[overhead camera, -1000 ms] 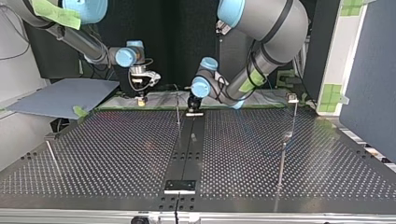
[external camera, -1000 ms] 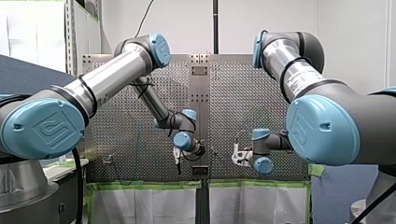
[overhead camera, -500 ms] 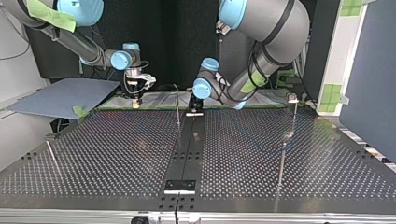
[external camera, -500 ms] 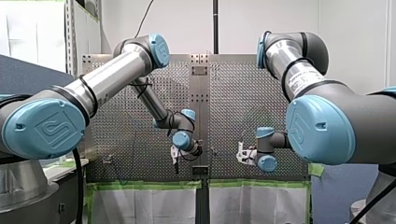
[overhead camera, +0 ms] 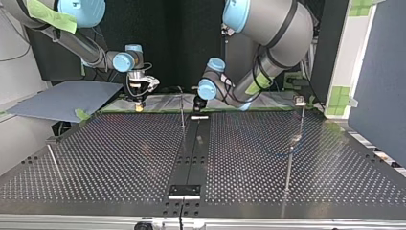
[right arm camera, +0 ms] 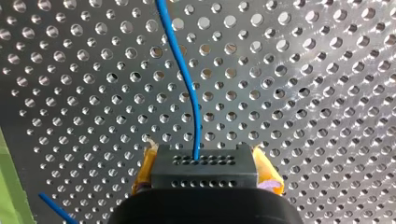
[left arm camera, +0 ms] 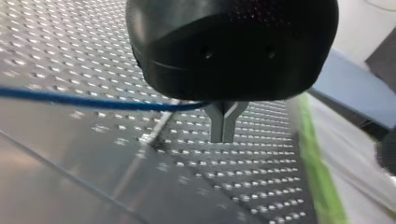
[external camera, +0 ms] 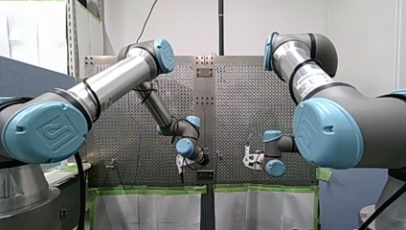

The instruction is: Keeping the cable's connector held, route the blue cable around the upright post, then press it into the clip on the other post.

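so the tabletop (overhead camera: 119, 153) is one big perforated metal plate, shiny and full of little round holes, with a darker solid strip (overhead camera: 194, 143) down the middle and green tape (external camera: 143, 189) along the edge on the arms' side. There's a plain white wall (external camera: 186, 24) past the far edge, and a flat grey-blue panel (overhead camera: 62, 98) sits just off the corner at the top view's left. A thin metal post (overhead camera: 182, 112) stands upright just beside the strip near the arms' edge. A taller post (overhead camera: 300, 122) stands near the edge at the top view's right, with a small block on top, too small to make out. Both arms have their elbows up high and their wrists folded in low over the arms' side edge, well apart from each other. My right pincer (right arm camera: 206, 157) has its yellow pads (right arm camera: 264, 169) clamped on either side of the connector (right arm camera: 205, 171), a boxy black block with rows of tiny holes. The blue cable (right arm camera: 187, 79), thin and smooth, comes out of the connector's face and snakes off across the holes. My left pincer (left arm camera: 223, 137) is a rounded black body with slim metal fingers (left arm camera: 218, 127) pinched together in a Y. The cable runs straight into the fork, so it's gripping the cable, right over the strip's end
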Controlling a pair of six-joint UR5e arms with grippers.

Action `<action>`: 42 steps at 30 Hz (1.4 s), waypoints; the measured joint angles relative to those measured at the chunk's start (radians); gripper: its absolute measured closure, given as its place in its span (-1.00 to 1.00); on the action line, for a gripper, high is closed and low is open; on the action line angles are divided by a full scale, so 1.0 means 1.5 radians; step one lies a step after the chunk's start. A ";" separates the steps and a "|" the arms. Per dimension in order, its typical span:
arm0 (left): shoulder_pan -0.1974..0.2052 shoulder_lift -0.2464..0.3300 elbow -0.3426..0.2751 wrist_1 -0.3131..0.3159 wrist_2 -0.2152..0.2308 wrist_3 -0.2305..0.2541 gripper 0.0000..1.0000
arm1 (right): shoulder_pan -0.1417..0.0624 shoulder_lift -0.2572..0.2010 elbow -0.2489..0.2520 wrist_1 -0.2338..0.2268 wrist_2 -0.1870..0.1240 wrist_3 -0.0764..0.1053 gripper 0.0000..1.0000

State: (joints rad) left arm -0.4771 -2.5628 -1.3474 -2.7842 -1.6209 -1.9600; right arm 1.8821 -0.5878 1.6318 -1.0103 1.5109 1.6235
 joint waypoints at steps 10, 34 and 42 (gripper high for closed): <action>0.006 -0.005 0.001 0.006 0.010 0.002 1.00 | -0.009 0.019 -0.016 0.015 0.001 0.000 1.00; 0.013 -0.005 0.016 0.016 0.034 -0.001 0.88 | -0.018 0.022 -0.054 0.057 0.000 -0.005 1.00; 0.010 -0.004 0.016 0.016 0.044 0.030 0.15 | -0.018 0.022 -0.056 0.058 -0.002 -0.005 1.00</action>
State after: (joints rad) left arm -0.4624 -2.5688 -1.3234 -2.7599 -1.5544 -1.9148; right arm 1.8554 -0.5547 1.5476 -0.9227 1.5087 1.6156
